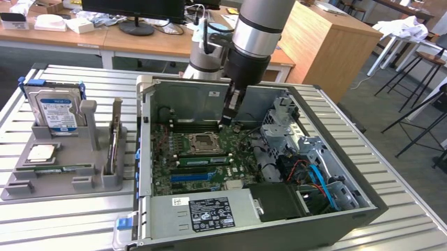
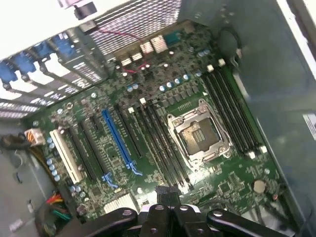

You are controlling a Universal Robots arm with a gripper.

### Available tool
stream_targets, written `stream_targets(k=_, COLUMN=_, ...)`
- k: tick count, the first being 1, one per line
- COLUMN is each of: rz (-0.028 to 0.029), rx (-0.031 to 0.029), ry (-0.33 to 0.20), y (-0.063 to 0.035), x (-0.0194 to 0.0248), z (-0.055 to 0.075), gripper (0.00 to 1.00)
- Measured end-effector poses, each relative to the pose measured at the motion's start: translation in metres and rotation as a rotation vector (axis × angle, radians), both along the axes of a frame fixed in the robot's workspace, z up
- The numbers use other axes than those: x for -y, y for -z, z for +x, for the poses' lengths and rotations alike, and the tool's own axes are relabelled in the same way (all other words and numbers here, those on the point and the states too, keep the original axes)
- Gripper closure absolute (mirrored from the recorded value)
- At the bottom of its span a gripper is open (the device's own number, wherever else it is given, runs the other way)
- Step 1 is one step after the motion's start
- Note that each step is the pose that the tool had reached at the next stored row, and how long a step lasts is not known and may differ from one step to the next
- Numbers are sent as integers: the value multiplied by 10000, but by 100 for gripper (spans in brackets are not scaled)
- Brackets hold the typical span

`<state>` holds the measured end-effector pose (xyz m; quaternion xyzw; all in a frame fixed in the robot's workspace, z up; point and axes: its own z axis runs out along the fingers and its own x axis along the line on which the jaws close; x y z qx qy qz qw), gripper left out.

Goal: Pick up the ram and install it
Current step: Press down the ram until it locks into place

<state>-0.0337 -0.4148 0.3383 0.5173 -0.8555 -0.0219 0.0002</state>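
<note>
A thin green ram stick (image 1: 59, 168) with a pale label lies flat at the front of the grey holder (image 1: 98, 183), outside the case on the exterior view's left. My gripper (image 1: 227, 120) hangs inside the open computer case (image 1: 349, 209), over the far part of the motherboard (image 1: 209, 172) behind the processor socket (image 1: 202, 141). In the wrist view the gripper (image 2: 167, 197) is shut, with nothing visible between its fingers. Below it lie the socket (image 2: 200, 136) and long dark memory slots (image 2: 160, 145) on either side. Green strips (image 1: 204, 159) sit in the slots near the socket.
The holder also carries a blue-labelled hard drive (image 1: 57, 112), a square silver processor chip (image 1: 41, 152) and a thin board standing on edge (image 1: 113, 141). Inside the case are a drive cage (image 1: 286, 130), cables (image 1: 314, 175), a power supply (image 1: 209, 212) and a blue slot (image 2: 118, 143).
</note>
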Motion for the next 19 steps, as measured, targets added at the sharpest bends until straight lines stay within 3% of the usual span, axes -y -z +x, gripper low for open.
stream_targets(k=1, rz=-1, rx=-1, ry=475, y=3, x=0, z=0, gripper=90)
stream_targets(k=19, rz=0, rx=1, ry=3755, y=29, x=0, z=0, gripper=90)
